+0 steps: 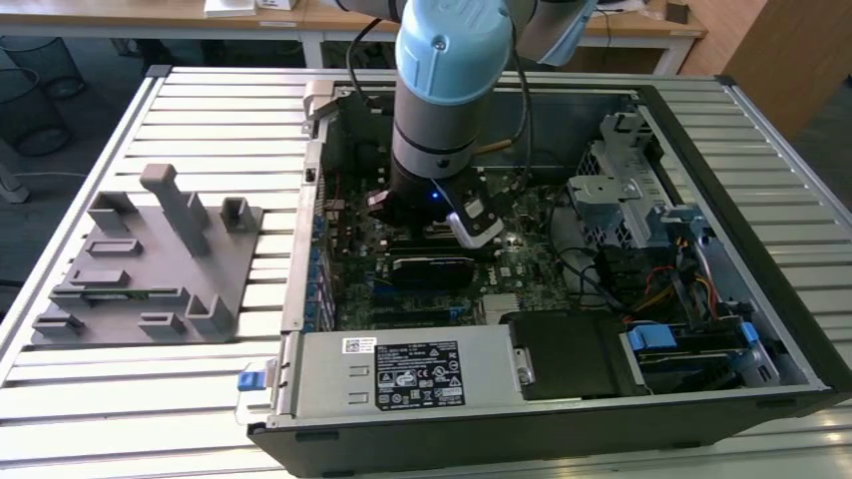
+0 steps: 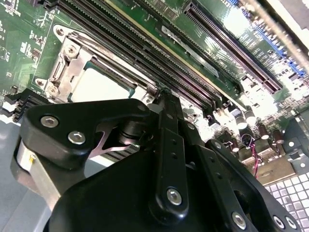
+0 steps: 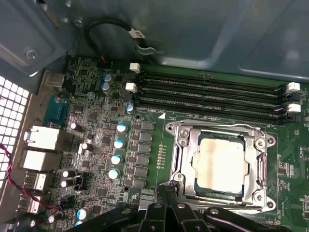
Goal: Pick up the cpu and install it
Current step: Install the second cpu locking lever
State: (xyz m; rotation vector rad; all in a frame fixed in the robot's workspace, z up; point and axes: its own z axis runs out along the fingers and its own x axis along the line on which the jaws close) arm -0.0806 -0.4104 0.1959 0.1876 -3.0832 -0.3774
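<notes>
The cpu (image 3: pixel 219 164) is a pale silvery square lying flat inside the metal-framed socket (image 3: pixel 181 159) on the green motherboard (image 3: pixel 96 121). The second wrist view shows the cpu (image 2: pixel 99 87) just beyond my black gripper (image 2: pixel 164 96). In the first wrist view my gripper (image 3: pixel 166 187) hovers beside the socket's edge, near one corner and apart from the chip. Its fingers come together at one tip, shut with nothing between them. In the exterior view the arm reaches down into the open computer case (image 1: pixel 745 239), and the gripper (image 1: pixel 406 208) is low over the board.
Empty memory slots (image 3: pixel 212 96) run along one side of the socket. Capacitors (image 3: pixel 116 159) and rear ports (image 3: pixel 38 145) sit on another side. A grey fixture tray (image 1: pixel 147 264) lies on the slatted table at the exterior view's left. A power supply (image 1: pixel 399 369) and drive cage (image 1: pixel 626 180) crowd the case.
</notes>
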